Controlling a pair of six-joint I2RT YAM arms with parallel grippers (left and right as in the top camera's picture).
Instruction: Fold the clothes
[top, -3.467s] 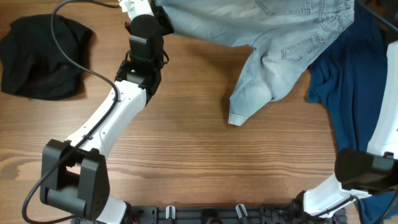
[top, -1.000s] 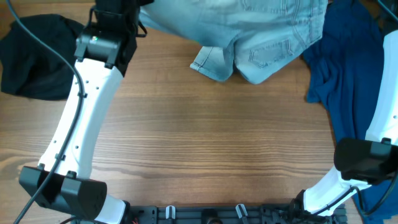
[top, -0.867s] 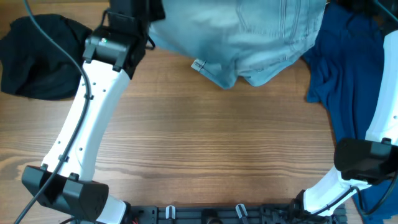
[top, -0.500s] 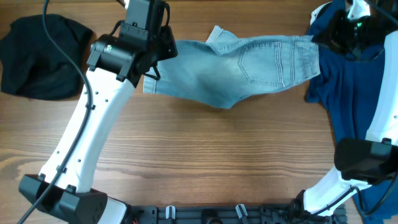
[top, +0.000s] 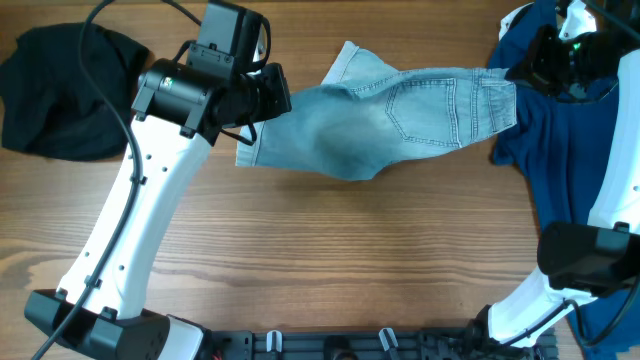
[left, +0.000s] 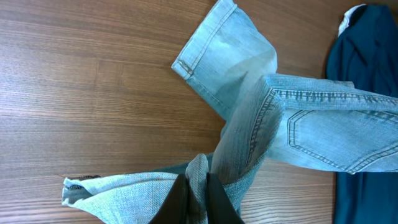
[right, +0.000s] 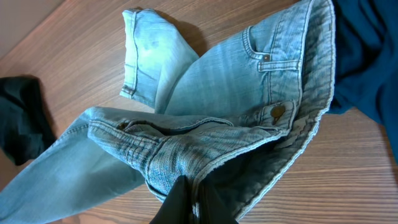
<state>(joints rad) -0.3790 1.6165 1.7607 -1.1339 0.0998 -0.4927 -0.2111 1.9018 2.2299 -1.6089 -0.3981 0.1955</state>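
The pale denim shorts (top: 400, 120) were stretched out toward the table's (top: 330, 270) twelve-o'clock side. At their nine o'clock the left gripper (top: 272, 100) was clamped on leg cloth, and at three the right gripper (top: 520, 78) pinched the waistband. The step looked like spreading; next, the shorts would need lowering flat, clear of the dark-blue garment (top: 570, 170). No label or writing was legible.

Faded, stitched denim shorts (top: 400, 120); matt black garment (top: 60, 90); dark-blue cloth garment (top: 570, 150); smooth, grained wooden table (top: 350, 260).

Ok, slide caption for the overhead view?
Left gripper and right gripper hold the denim shorts spread over the table, between black garment and dark-blue garment.
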